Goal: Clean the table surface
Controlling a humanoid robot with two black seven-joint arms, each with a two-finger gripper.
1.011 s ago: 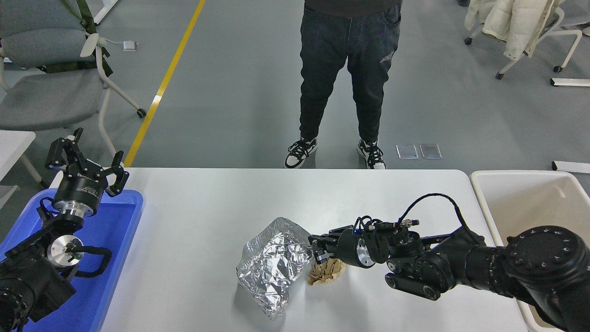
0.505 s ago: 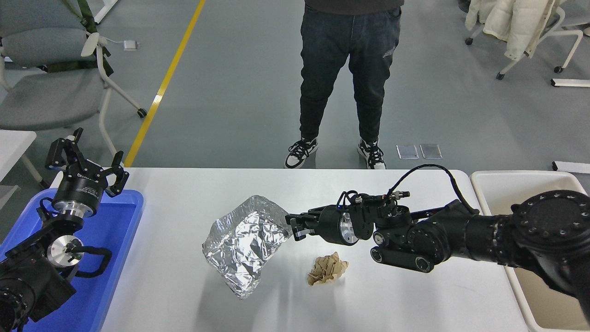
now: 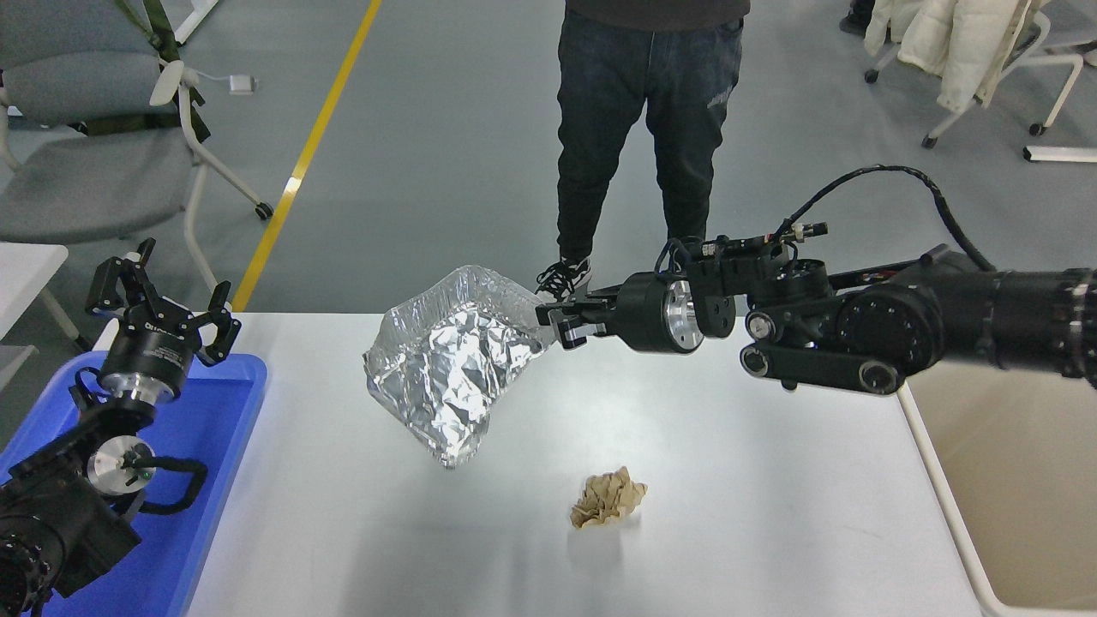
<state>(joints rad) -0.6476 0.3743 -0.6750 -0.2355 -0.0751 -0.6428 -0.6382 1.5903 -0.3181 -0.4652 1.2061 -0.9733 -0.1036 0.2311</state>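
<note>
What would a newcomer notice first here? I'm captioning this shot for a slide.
The crumpled foil tray, shiny and hanging above the table surface at centre, its rim pinched by the right tool. Next, the crumpled brown paper wad lying alone below it, and the person's legs at the far side.

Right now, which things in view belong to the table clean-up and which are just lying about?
Job:
table surface
foil tray, held off the table by the right gripper
crumpled brown paper
cream bin

Bystanders:
blue tray
left gripper, parked
person
chairs
</note>
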